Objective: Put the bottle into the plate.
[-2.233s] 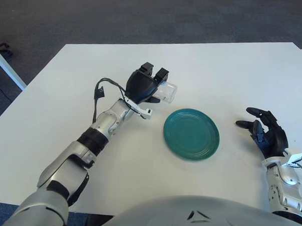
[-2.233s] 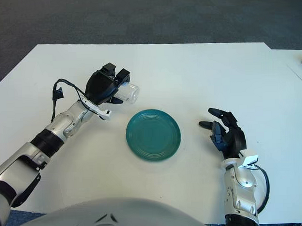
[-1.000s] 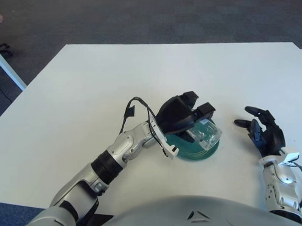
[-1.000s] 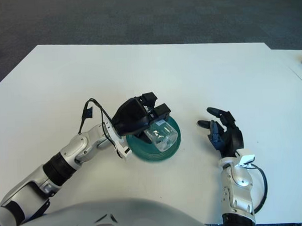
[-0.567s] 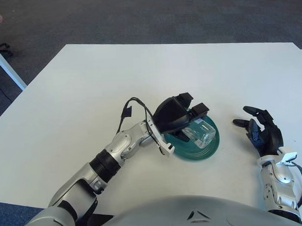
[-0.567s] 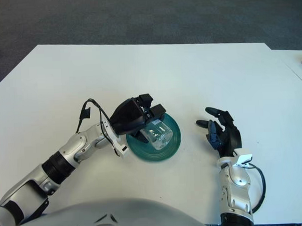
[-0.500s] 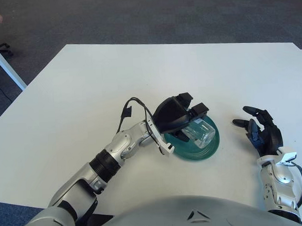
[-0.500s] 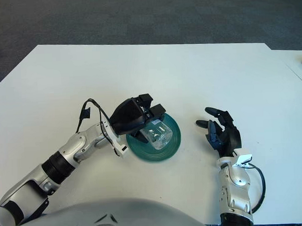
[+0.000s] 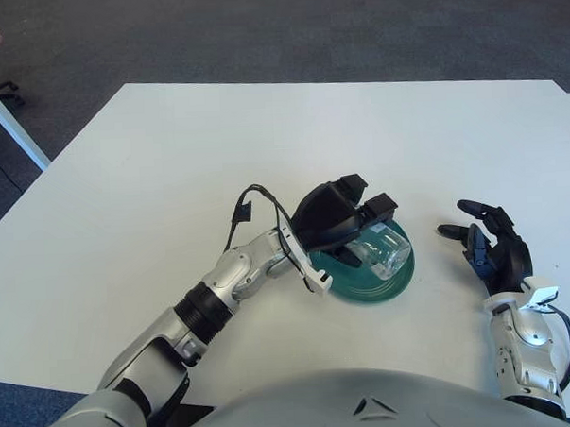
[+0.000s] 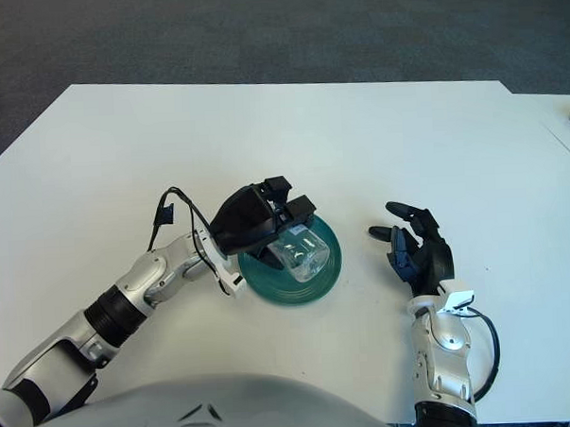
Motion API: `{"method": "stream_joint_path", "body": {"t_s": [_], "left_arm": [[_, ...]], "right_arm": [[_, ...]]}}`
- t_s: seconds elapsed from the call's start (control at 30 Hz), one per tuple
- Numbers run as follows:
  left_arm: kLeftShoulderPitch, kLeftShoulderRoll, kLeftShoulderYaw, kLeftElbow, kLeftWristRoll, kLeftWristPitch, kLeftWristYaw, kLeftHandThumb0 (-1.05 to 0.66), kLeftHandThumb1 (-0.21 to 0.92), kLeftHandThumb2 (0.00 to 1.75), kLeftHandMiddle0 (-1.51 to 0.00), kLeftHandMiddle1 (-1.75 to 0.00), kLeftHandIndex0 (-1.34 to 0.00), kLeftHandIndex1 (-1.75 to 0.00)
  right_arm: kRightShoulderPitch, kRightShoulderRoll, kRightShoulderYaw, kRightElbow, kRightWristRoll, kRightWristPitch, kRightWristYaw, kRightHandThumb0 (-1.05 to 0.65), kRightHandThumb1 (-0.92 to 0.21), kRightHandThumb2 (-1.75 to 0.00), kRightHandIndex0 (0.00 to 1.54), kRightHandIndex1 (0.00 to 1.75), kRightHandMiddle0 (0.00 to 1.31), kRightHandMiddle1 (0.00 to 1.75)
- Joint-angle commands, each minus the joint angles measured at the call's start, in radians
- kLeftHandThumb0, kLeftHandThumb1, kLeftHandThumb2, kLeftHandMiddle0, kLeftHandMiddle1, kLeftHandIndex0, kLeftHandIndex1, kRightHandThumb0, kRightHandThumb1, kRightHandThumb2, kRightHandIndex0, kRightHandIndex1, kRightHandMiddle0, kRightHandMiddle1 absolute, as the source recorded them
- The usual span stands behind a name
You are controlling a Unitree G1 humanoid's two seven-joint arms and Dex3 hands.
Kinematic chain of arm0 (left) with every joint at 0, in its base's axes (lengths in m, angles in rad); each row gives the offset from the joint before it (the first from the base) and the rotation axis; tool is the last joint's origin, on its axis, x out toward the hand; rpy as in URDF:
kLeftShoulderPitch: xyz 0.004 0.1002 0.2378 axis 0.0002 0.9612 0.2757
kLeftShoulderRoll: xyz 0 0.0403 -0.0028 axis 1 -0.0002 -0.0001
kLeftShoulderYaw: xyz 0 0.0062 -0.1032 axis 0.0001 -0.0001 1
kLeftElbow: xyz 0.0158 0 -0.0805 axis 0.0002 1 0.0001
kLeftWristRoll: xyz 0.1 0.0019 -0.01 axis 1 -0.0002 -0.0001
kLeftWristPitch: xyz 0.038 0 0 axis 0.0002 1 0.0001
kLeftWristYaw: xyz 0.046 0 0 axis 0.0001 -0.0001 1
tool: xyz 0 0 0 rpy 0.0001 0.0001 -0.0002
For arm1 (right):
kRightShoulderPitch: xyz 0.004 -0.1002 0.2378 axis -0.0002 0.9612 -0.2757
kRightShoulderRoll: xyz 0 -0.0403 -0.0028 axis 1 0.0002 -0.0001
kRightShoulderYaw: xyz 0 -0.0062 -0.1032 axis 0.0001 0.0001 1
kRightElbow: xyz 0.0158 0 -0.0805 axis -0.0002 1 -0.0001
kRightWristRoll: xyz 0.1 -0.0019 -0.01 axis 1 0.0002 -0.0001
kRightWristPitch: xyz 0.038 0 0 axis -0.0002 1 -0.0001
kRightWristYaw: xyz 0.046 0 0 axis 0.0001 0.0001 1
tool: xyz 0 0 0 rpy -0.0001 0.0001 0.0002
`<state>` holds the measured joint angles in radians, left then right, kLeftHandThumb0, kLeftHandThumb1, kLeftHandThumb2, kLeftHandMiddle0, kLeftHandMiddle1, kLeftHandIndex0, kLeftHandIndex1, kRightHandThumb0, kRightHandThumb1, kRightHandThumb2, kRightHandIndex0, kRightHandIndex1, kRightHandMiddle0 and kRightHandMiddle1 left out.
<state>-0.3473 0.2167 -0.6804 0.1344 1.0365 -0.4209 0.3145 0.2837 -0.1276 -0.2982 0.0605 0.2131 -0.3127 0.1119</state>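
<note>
Left eye view. My left hand (image 9: 347, 225) sits over the green plate (image 9: 394, 281), its fingers (image 9: 377, 208) curled around a clear bottle (image 9: 381, 254) lying on its side. The bottle hangs just below and ahead of the palm, within the plate's outline; I cannot tell whether it already touches the plate surface. My right hand (image 9: 495, 252) hovers just above the white worktop (image 9: 151, 172), well apart from the left hand on the far side of the plate, with fingers spread and holding nothing.

Right eye view. The same arrangement appears from slightly to one side. The left hand (image 10: 267, 224) covers the far-left part of the plate (image 10: 321, 283), and the bottle (image 10: 302, 254) projects from under the fingertips toward the plate's centre. The right hand (image 10: 421, 253) is idle beside the plate, open.

Step in hand, as I judge it: the placing step, with the bottle brought over the plate but not yet released. The next move calls for me to settle the bottle onto the plate, loosen the left fingers, and lift the hand away gently, since a bottle on its side may roll toward the rim.
</note>
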Motion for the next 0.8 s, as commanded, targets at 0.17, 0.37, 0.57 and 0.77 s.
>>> {"method": "stream_joint_path", "body": {"t_s": [0.17, 0.37, 0.57, 0.77], "left_arm": [[-0.024, -0.009, 0.01, 0.088, -0.037, -0.013, -0.003, -0.42, 0.45, 1.14, -1.06, -1.75, -0.5, -1.75], [-0.026, -0.004, 0.013, 0.09, -0.063, -0.023, -0.043, -0.43, 0.43, 1.16, -1.06, -1.75, -0.51, -1.75], [-0.022, -0.002, 0.013, 0.098, -0.076, -0.029, -0.069, -0.43, 0.43, 1.16, -1.07, -1.75, -0.51, -1.75], [0.006, 0.009, 0.013, 0.08, -0.102, -0.023, -0.131, -0.43, 0.43, 1.16, -1.07, -1.75, -0.51, -1.75]], "right_arm": [[0.002, 0.013, 0.008, -0.008, -0.01, 0.007, -0.008, -0.52, -0.9, -0.57, 0.57, 0.91, 0.29, 1.0], [0.008, 0.016, 0.011, -0.018, -0.011, 0.008, -0.01, -0.52, -0.9, -0.57, 0.57, 0.91, 0.29, 1.0], [0.014, 0.018, 0.015, -0.027, -0.012, 0.01, -0.014, -0.52, -0.9, -0.57, 0.57, 0.91, 0.29, 1.0], [0.021, 0.021, 0.018, -0.038, -0.014, 0.012, -0.016, -0.52, -0.9, -0.57, 0.57, 0.91, 0.29, 1.0]]}}
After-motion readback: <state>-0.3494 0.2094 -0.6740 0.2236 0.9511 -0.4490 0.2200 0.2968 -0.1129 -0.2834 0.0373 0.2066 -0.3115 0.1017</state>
